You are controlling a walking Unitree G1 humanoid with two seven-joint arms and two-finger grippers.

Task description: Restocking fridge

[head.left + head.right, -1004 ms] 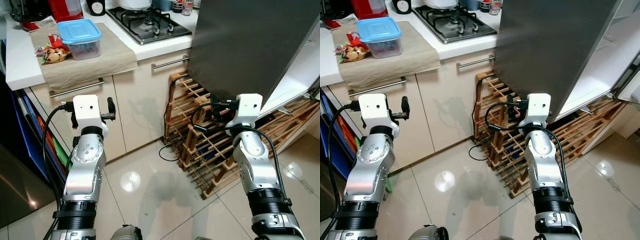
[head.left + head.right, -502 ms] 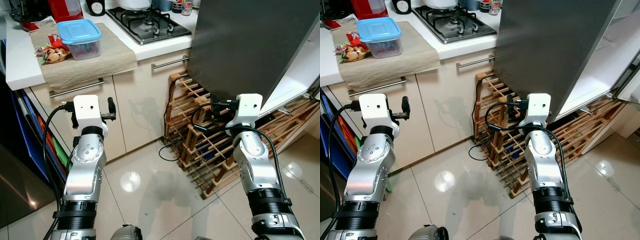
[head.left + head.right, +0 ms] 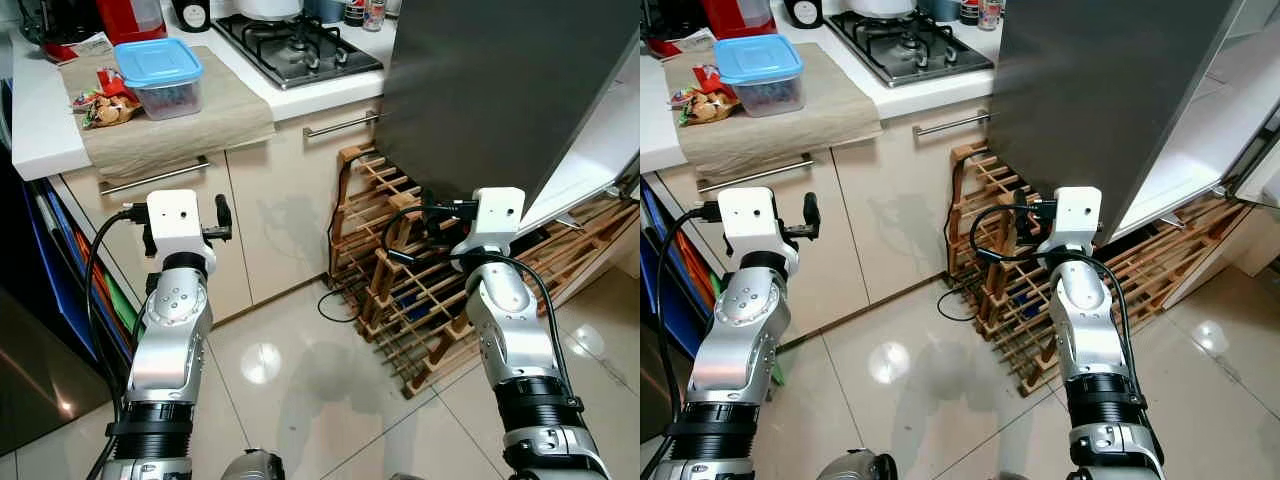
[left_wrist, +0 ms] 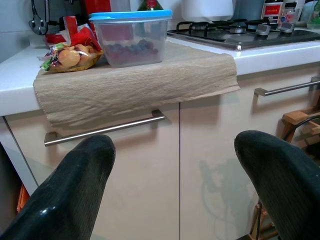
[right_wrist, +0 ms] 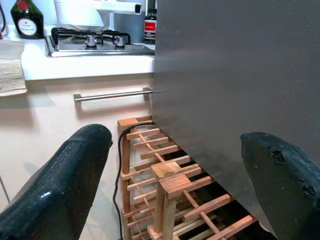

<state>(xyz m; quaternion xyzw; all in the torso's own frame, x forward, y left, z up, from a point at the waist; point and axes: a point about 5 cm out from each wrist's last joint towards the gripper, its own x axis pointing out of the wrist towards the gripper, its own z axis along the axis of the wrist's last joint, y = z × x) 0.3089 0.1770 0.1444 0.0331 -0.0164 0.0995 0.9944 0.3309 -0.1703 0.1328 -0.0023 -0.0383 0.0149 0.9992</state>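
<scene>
A clear food container with a blue lid (image 3: 158, 75) stands on a beige cloth (image 3: 200, 120) on the white counter, and a colourful snack packet (image 3: 105, 105) lies beside it. The fridge's dark grey door (image 3: 500, 90) stands open on the right, showing the white inside (image 3: 600, 150). My left gripper (image 4: 175, 150) is open and empty, held in front of the cabinet below the cloth, well short of the container (image 4: 132, 37). Just as open and empty, my right gripper (image 5: 175, 145) is close to the fridge door's edge (image 5: 240, 75).
A wooden wine rack (image 3: 400, 290) stands on the floor under the open door, with a black cable beside it. A gas hob (image 3: 300, 45) sits between the cloth and the fridge. Flat blue (image 3: 60, 270), orange and green things stand upright at the left. Glossy tiled floor (image 3: 300, 380) lies between my arms.
</scene>
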